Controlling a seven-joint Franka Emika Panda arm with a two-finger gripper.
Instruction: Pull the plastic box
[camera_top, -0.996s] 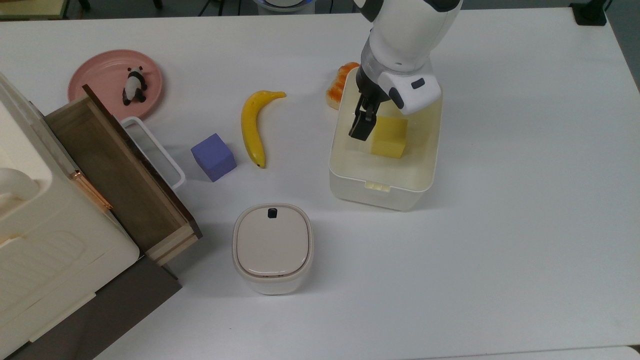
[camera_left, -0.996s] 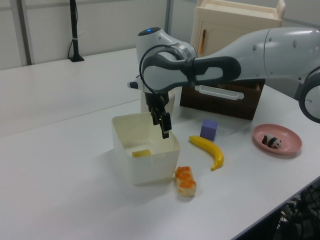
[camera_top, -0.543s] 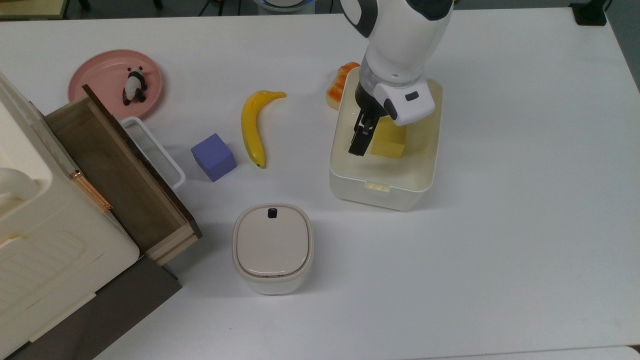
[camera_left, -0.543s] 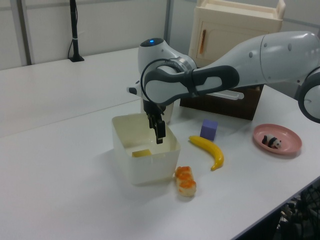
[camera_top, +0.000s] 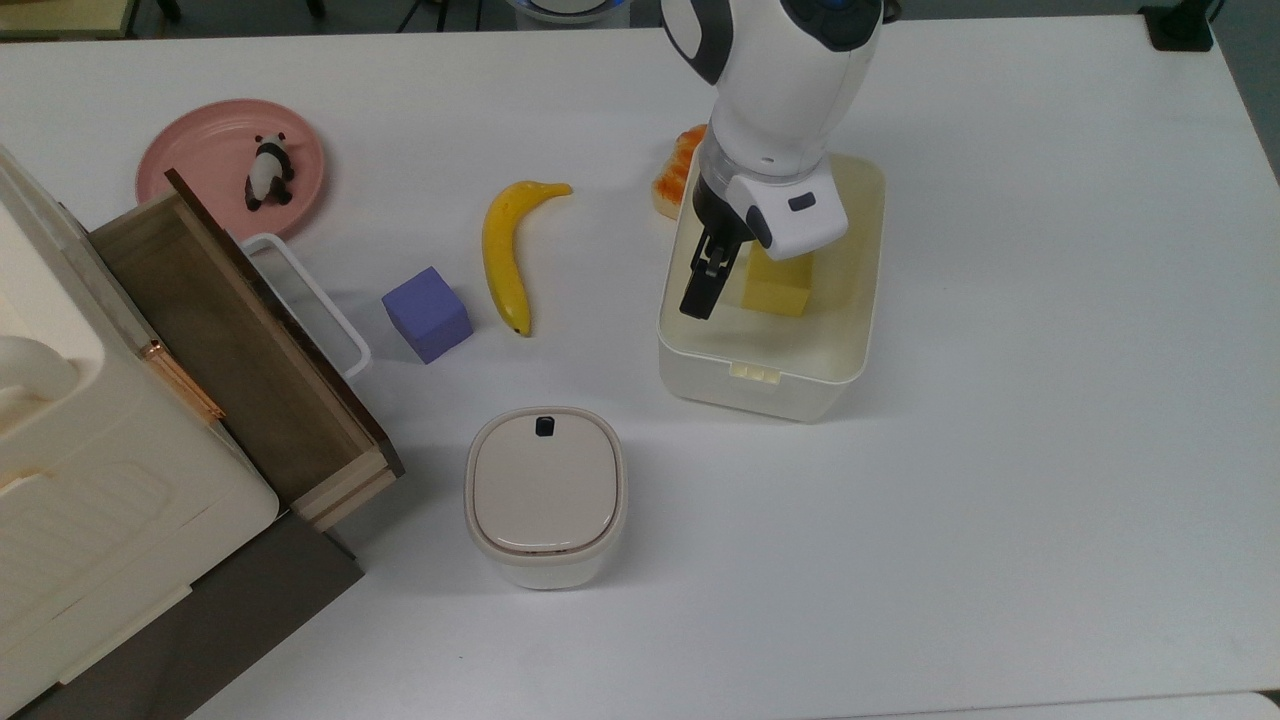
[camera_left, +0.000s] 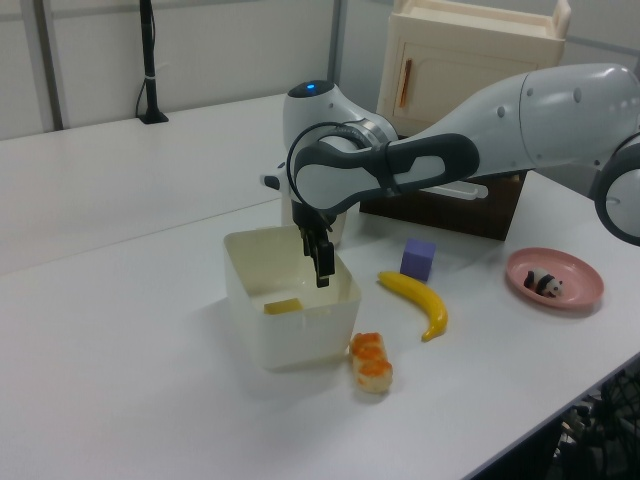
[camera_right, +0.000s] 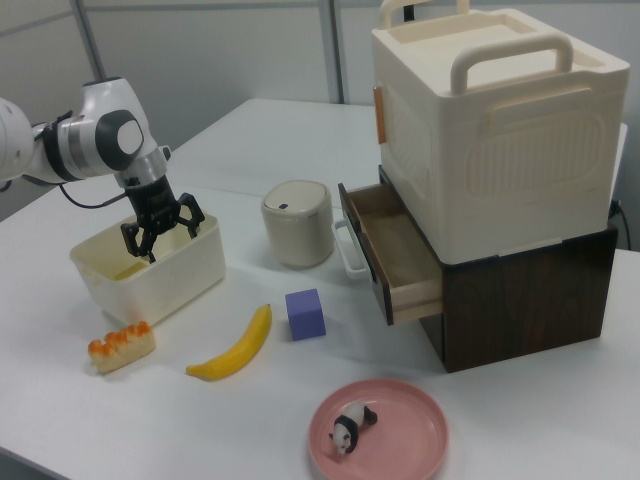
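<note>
Top view: the white table (camera_top: 1000, 500) carries the cream storage case on its dark drawer unit (camera_top: 120, 470) at the top view's left. The plastic box (camera_top: 770, 370) sits mid-table, right of the banana (camera_top: 503, 255). Inside it lies a yellow block (camera_top: 780, 285). The gripper (camera_right: 160, 232) hangs within the box, fingers spread wide, holding nothing.

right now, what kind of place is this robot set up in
Probably a robotics lab test bench: a white robot arm's gripper hangs over a cream translucent plastic box, with props spread on the white table, a yellow toy banana and purple cube.
</note>
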